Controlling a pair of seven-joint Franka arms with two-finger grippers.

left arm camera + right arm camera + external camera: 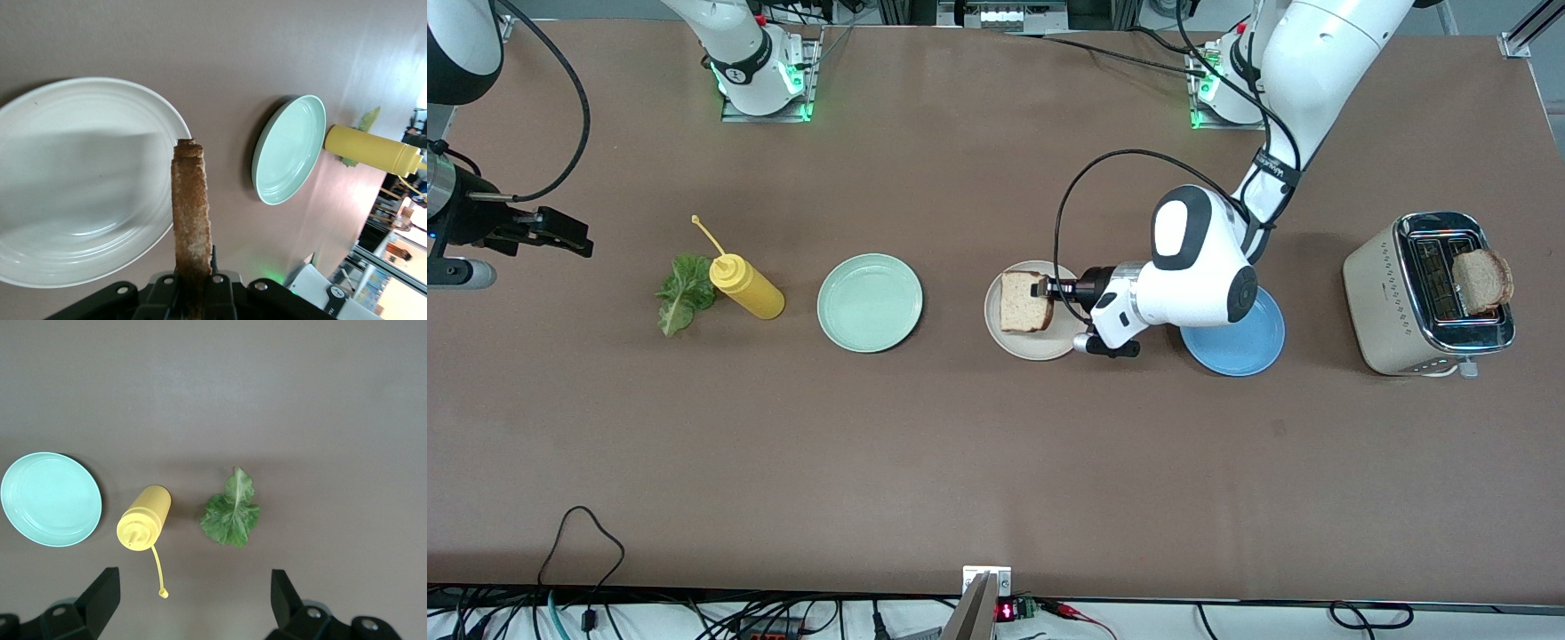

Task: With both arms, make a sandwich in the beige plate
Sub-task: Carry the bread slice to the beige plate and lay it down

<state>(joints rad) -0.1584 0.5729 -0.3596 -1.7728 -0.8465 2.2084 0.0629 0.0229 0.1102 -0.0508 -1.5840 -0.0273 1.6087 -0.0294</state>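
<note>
One bread slice (1024,302) pinched edge-on by left gripper (1044,287) over beige plate (1040,348); light, crumbly, best held by crust. Right gripper (560,233) waiting, fingers spread, lettuce leaf (683,293) toward four o'clock.

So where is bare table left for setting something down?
Bare table runs all along the front-camera edge, and between the mint green plate and beige plate. Crowded: lettuce leaf beside squeeze bottle; left pincer holds bread slice over the beige plate.

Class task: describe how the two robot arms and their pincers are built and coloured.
Both arms have glossy white shells with black joint sections and looping black cables. Each base glows green. The left pincer and right pincer are black, two-fingered, on dark wrist mounts. A black band with lettering wraps the left arm.
</note>
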